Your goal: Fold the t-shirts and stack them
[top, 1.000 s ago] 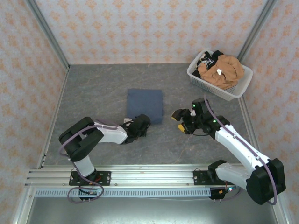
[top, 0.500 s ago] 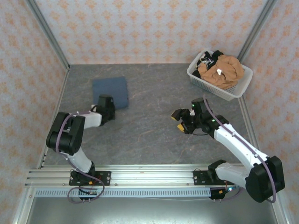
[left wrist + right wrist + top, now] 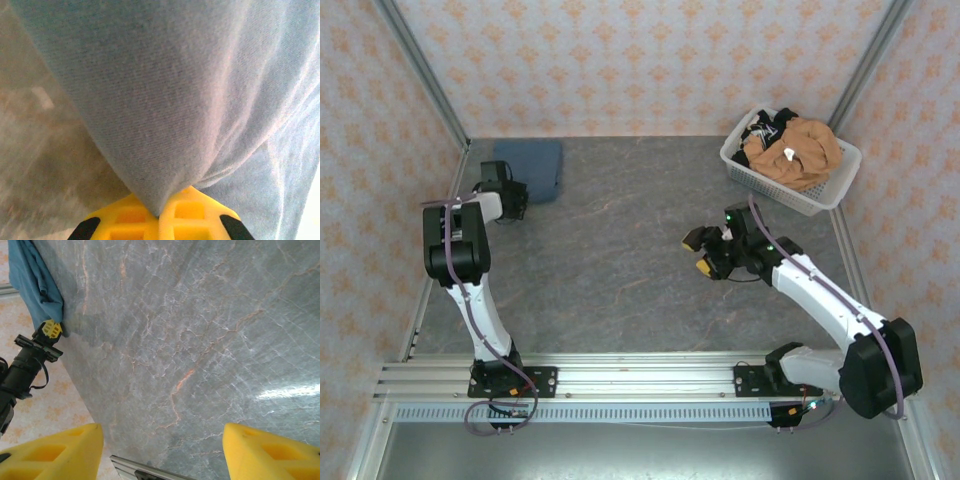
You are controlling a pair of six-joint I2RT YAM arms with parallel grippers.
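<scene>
Left gripper (image 3: 161,214): clamped tight on an edge of the slate-blue t-shirt (image 3: 532,168), cloth bunched in its grip.
Slate-blue t-shirt: folded, at the far-left corner of the table (image 3: 620,270).
Right gripper (image 3: 708,252): jaws apart, holding nothing, over bare table, mid-right.
Basket (image 3: 733,158): far right; orange-tan t-shirt (image 3: 802,148) heaped over darker t-shirts (image 3: 765,125).

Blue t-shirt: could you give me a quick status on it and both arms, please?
Left jaws shut on blue t-shirt, far-left corner of table. Right jaws open, empty, mid-table. Nothing in the way; other shirts piled in white basket, far right.
</scene>
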